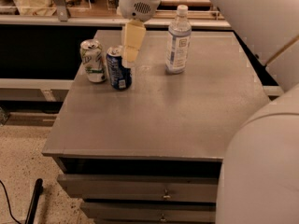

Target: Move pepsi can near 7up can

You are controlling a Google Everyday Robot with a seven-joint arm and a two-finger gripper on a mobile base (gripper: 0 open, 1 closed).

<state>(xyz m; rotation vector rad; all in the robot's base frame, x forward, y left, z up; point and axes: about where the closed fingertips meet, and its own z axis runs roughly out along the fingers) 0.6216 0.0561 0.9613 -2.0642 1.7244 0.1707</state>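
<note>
My gripper (130, 57) hangs just above and in front of the right shoulder of the blue can (118, 72), its cream tip overlapping the can's silver rim from this angle. Whether it is spread or closed I cannot tell; it shows as one pale block, and I cannot tell either whether it touches the rim or only hangs close in front of it.

The blue can stands upright on the table (187, 111), its white label patch facing the front edge. Just to its left, a narrow gap away and a little further back, stands the green-and-white can (92, 60), also upright. The two sit almost shoulder to shoulder. I judge the job to be as good as done, since the blue can only had to end up near its neighbour, not against it.

I read my high position over the blue can as one that lets me leave straight upward. A sideways move could nudge it into the other can and tip both.

Well to the right of the blue can stands a clear water bottle (178, 41), out of the way. My white arm (261, 27) reaches in from further right of the blue can, above the table.
</note>
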